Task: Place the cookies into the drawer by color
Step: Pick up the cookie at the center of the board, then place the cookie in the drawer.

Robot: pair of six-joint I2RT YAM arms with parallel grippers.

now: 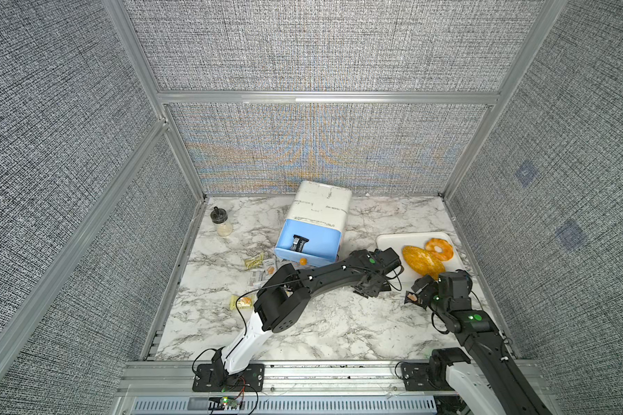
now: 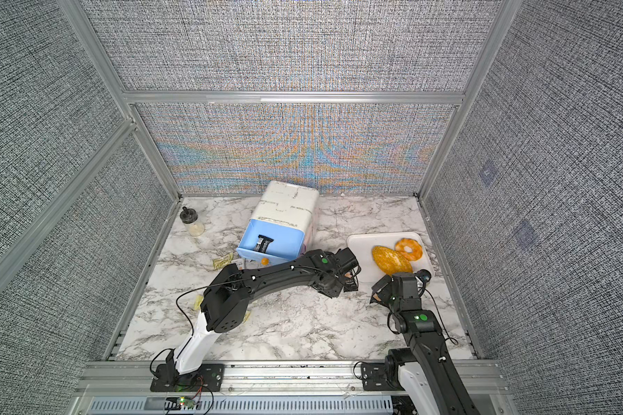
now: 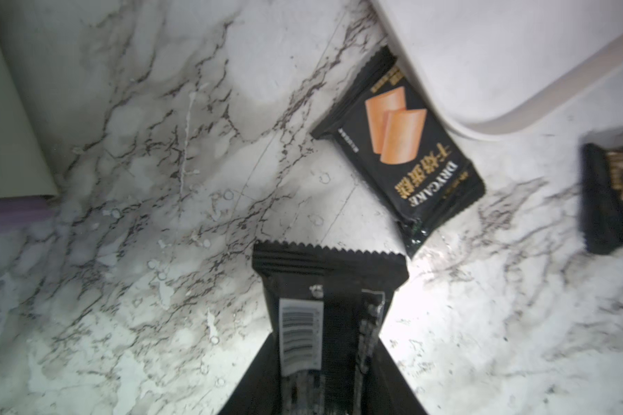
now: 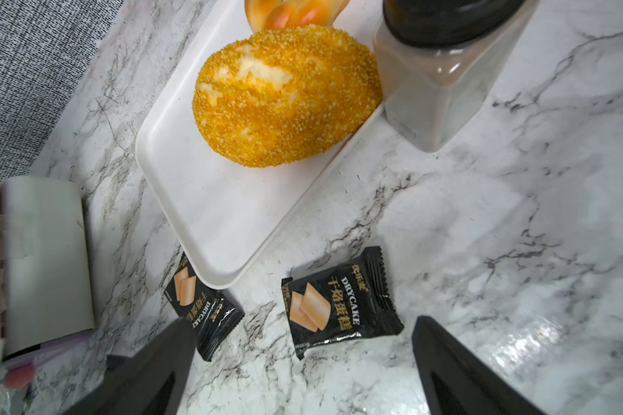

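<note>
Black packet (image 3: 324,273) first: found it barcode-up, lengthwise between left gripper (image 3: 322,341) jaws. Read jaws as pinched onto both long edges, so clamped on it. Could not tell whether it was off the marble table (image 3: 123,179) yet. Placed it right of centre, just near-left of white tray (image 3: 490,124) corner. Spotted second black packet (image 3: 400,143) just beyond, against tray rim, close to the gripped one's serrated end.

Needed a straight lift first, to avoid dragging that neighbour. Then needed a swing far and left to blue drawer (image 1: 324,237), pulled open from white cabinet (image 1: 321,201). Saw stowed black packet (image 1: 298,243) inside, so judged it the right bin for this colour. Needed height over drawer's front wall and orange knob (image 1: 303,261). Judged cabinet skewed on the table, so favoured coming in from above and releasing low.

Saw right gripper (image 4: 303,320) jaws wide apart, holding nothing, over third black packet (image 4: 342,309) by tray's near edge. Needed to keep the swing clear of that arm. Noted yellow-green packets (image 1: 254,260) left of drawer, not yet sorted.
</note>
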